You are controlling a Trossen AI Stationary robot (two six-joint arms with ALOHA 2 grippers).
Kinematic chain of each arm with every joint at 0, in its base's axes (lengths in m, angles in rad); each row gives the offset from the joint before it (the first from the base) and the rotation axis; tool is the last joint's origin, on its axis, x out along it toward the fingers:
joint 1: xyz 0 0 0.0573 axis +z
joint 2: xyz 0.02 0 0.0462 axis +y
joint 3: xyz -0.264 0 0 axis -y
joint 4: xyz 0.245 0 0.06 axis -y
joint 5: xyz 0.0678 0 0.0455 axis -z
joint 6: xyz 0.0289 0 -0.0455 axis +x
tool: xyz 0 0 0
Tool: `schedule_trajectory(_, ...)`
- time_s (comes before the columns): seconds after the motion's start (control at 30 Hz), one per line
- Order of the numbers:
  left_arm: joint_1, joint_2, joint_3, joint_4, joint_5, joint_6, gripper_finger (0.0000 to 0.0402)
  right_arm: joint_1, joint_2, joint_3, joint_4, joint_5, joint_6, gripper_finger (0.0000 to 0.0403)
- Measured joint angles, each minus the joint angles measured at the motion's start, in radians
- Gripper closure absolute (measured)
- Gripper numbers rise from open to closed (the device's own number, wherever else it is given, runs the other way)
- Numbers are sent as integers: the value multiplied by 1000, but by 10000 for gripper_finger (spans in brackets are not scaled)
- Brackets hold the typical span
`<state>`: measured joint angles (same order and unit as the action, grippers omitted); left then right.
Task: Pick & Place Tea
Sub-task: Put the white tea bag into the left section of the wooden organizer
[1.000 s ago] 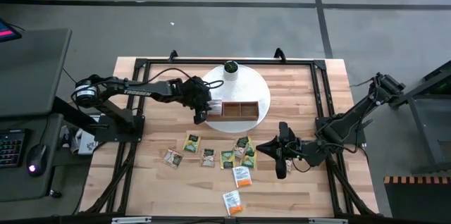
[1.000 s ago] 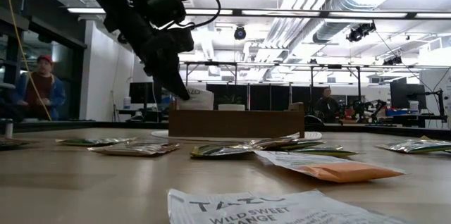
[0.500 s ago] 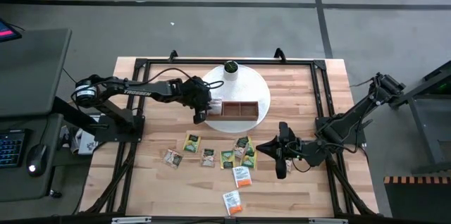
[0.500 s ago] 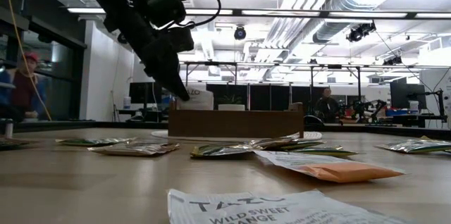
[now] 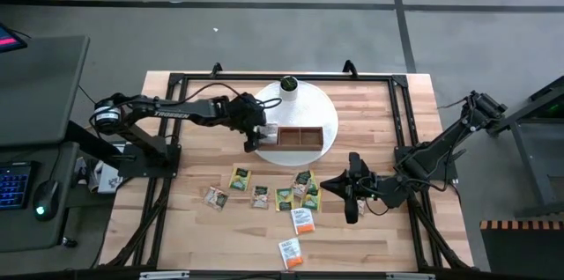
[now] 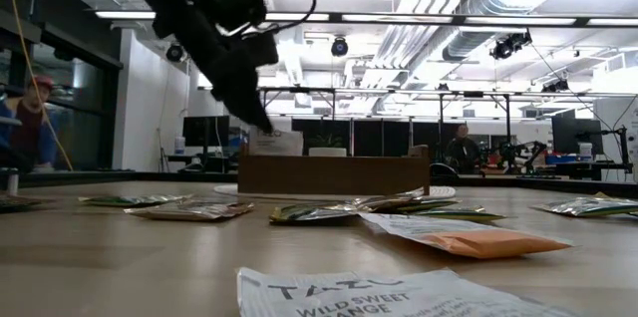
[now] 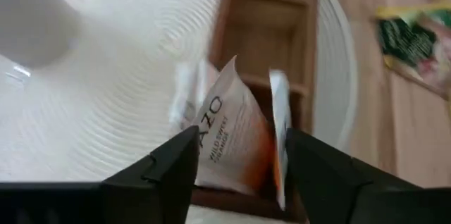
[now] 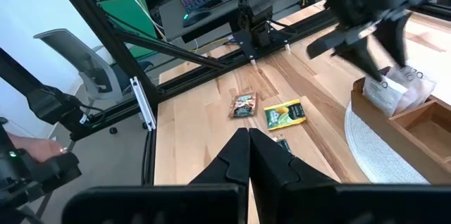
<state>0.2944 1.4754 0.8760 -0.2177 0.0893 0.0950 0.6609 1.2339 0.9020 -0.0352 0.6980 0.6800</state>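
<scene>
Orange-and-white tea sachet (image 7: 229,136) leaning in wooden tray's (image 5: 298,138) end compartment, directly beneath released left claw (image 7: 236,155); withdraw straight upward, fingers spread, avoiding snagging; right claw (image 8: 248,155) clenched, idle above counter (image 5: 203,170).

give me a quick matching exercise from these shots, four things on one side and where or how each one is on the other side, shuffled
Things:
1. left pincer
2. right pincer
3. wooden tray
4. white cylinder with a dark green top

Places or states:
A. shut, high over the table's near right part, holding nothing
B. on the round white mat, at its far edge
C. open, over the tray's left end, white and orange tea sachet between its fingers
D. on the round white mat, sachets standing in its left compartment

Pairs: 1-C, 2-A, 3-D, 4-B
</scene>
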Motion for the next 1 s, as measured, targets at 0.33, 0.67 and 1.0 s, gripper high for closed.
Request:
schedule_trajectory(0.33,0,0,284,-283,-101,56,177,0,0,0,-3,-21,0,402)
schedule_trajectory(0.67,0,-31,423,-546,-47,-91,176,0,0,0,-4,-55,0,402)
schedule_trajectory(1.0,-206,-144,366,-517,-69,-291,176,1,44,0,-42,-73,39,403)
